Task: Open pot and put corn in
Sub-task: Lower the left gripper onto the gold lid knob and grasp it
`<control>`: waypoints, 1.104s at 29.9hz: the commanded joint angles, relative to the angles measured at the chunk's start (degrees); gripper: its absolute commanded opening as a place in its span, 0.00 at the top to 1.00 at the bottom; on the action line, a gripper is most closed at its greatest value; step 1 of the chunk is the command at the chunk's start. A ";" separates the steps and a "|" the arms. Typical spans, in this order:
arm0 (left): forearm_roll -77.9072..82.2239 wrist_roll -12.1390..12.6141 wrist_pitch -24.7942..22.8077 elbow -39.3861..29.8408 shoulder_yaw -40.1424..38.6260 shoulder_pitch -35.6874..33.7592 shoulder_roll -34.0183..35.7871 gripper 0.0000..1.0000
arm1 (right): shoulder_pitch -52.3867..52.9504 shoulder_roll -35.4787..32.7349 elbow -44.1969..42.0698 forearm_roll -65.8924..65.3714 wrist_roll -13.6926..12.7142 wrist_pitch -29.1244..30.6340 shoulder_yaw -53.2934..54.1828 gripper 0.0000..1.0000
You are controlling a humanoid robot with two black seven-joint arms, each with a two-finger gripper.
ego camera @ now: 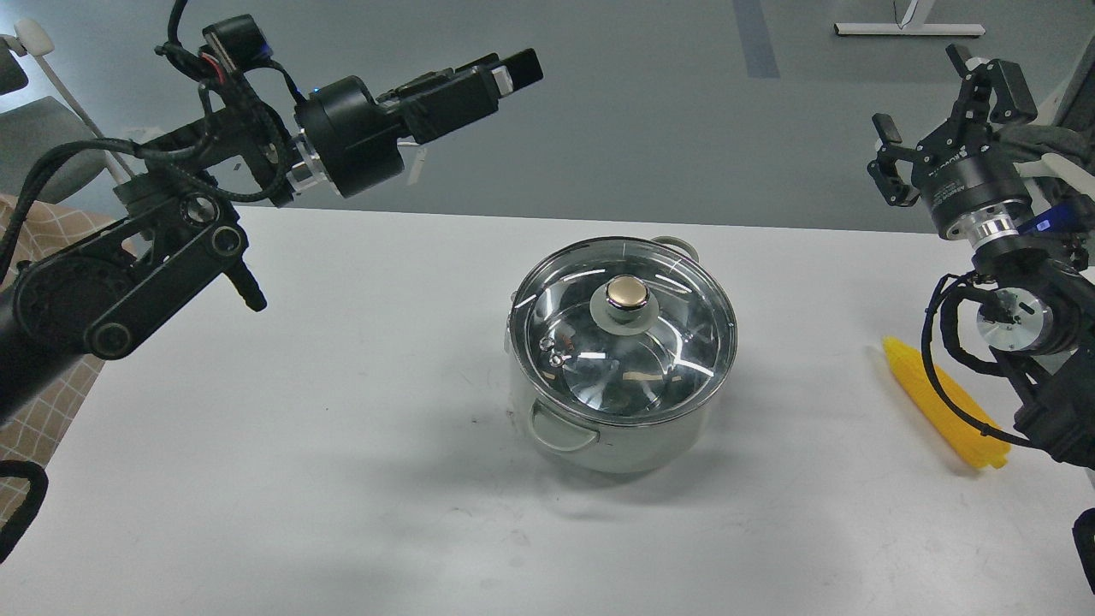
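A white table in a room with a grey floor

The white table [342,479] fills the lower part of the frame, with soft shadows on its top. Behind it, across the upper part, lies a smooth grey floor [650,128] with a darker grey stripe [756,38]. A white bar-shaped foot [908,29] sits at upper right. A grey chair [43,145] and a checked tan cloth [43,248] show at left.

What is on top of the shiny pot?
A round glass lid with a gold knob sits on the pot, closing it. Through the glass you see only the shiny inside, no food. The corn lies on the table to the right, partly hidden by the robot's arm.
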 commanded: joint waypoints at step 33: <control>26.26 0.02 4.56 12.43 11.77 -0.14 -16.21 0.03 | -0.96 1.06 0.04 -0.08 0.00 -0.44 -0.09 0.00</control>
